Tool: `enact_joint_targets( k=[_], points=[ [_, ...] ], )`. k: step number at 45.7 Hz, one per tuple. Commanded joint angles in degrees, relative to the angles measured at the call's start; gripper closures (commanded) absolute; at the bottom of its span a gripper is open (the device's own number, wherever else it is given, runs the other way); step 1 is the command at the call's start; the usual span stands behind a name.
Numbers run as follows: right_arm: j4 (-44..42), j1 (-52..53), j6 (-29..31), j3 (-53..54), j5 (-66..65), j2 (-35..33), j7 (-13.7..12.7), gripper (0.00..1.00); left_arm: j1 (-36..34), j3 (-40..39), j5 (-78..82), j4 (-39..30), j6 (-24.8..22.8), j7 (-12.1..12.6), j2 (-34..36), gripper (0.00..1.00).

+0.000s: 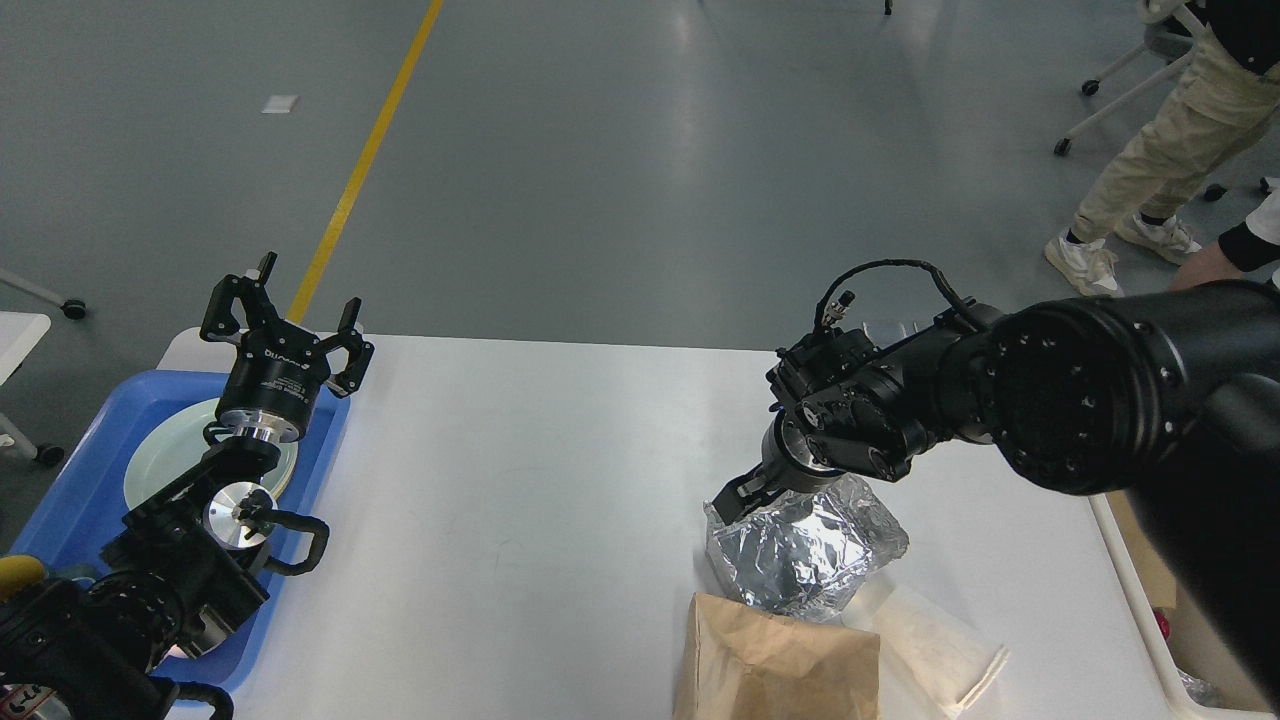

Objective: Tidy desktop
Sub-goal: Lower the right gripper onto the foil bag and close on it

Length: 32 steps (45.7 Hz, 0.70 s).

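Your right gripper (pixel 735 497) hangs low over the desktop (pixel 520 480), its tip at the upper left corner of the crumpled foil container (pixel 805 545). Only one dark finger shows clearly there, seen small and partly end-on, but its fingers are spread; you cannot tell whether it touches the foil.

The desktop itself is the wide white slab beneath and all around that gripper. Its long axis runs left to right across your view, with its far edge toward the grey floor and its rounded far left corner visible. Most of its bare surface lies to the left of the right gripper.

Just nearer to you than the foil, a brown paper bag (pixel 780 665) lies flat and runs off the bottom edge. A pale sheet of paper (pixel 935 640) lies touching it on the right.

Your left gripper (pixel 290 315) is far off to the left of the right one, pointing level toward the far side, its fingers spread and holding nothing. It stands over the blue tray (pixel 90 470), which holds a pale plate (pixel 170 450) at the desktop's left end.
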Motion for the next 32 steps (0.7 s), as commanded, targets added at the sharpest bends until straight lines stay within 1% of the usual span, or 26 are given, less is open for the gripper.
enact_joint_targets(
  k=[1, 7, 13, 24, 32],
  points=[
    [-1.3, -1.6, -0.4, -0.7, 0.1, -0.3, 0.0, 0.00, 0.0, 0.0, 0.0, 0.0, 0.0, 0.0, 0.0, 0.04],
    [-4.5, -4.9, -0.4, -1.9, 0.1, -0.6, 0.0, 0.00, 0.0, 0.0, 0.0, 0.0, 0.0, 0.0, 0.0, 0.04],
    [-5.1, -6.9, -0.4, -2.7, 0.1, -3.8, 0.0, 0.00, 0.0, 0.0, 0.0, 0.0, 0.0, 0.0, 0.0, 0.04],
    [-6.0, -8.6, -2.1, -5.5, 0.2, -7.2, 0.0, 0.00, 0.0, 0.0, 0.0, 0.0, 0.0, 0.0, 0.0, 0.04],
    [-8.1, -11.5, -2.4, -6.2, 0.3, -7.8, 0.0, 0.00, 0.0, 0.0, 0.0, 0.0, 0.0, 0.0, 0.0, 0.04]
  ],
)
